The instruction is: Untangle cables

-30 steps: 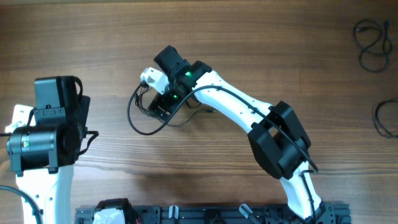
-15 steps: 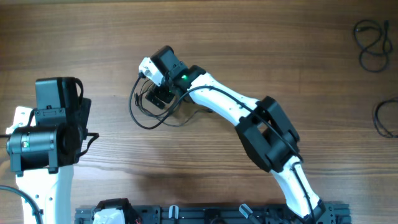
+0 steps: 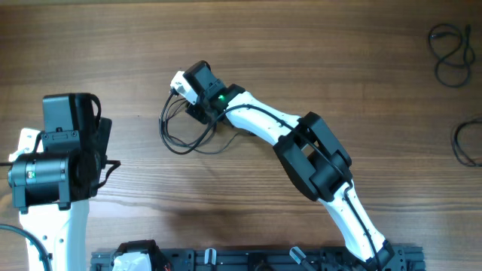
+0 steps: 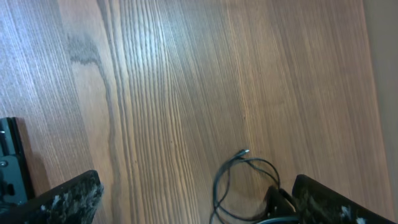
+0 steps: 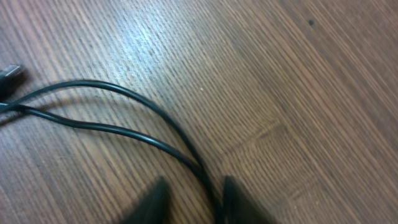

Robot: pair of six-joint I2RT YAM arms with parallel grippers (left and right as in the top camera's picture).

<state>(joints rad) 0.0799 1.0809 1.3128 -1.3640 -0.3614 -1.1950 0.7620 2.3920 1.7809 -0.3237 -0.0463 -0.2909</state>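
Just left of the table's (image 3: 316,45) middle, the right gripper (image 3: 198,114) pinches a thin black cable (image 3: 175,139). The cable's loose loop lies on the wood to the left of and nearer than the gripper. In the right wrist view two strands of it (image 5: 130,118) run together and pass between the closed-in fingertips (image 5: 152,202), and a metallic plug tip (image 5: 11,74) lies at the left edge. The left gripper (image 4: 199,210) stands spread wide, well apart from the loop (image 4: 239,180). Two more cables (image 3: 450,49) lie separately at the far right edge. No lettering is legible.
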